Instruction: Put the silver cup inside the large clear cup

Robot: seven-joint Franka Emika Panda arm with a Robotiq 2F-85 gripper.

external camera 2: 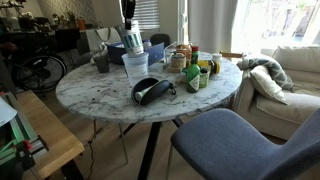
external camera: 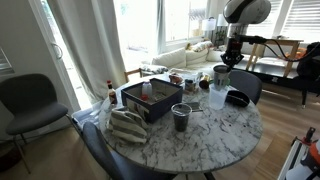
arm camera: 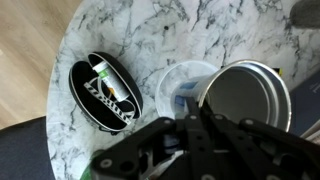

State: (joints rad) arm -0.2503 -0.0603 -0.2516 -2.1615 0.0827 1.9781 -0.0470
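My gripper [external camera: 226, 62] is shut on the silver cup [external camera: 221, 74], a shiny metal tumbler, and holds it in the air just above the large clear cup [external camera: 217, 97]. The clear cup stands upright on the marble table. In an exterior view the gripper [external camera 2: 130, 30] holds the silver cup [external camera 2: 134, 42] over the clear cup [external camera 2: 136, 68]. In the wrist view the silver cup [arm camera: 245, 95] fills the right side at my fingers [arm camera: 195, 115]. The clear cup [arm camera: 178, 85] lies below it, slightly to the left.
An open black glasses case sits next to the clear cup. A darker grey tumbler [external camera: 181, 117] [external camera 2: 101, 62] stands further off. A dark box [external camera: 150, 100], bottles [external camera 2: 192, 68] and a cloth [external camera: 127, 126] crowd the round marble table [external camera: 200, 140]. Chairs surround it.
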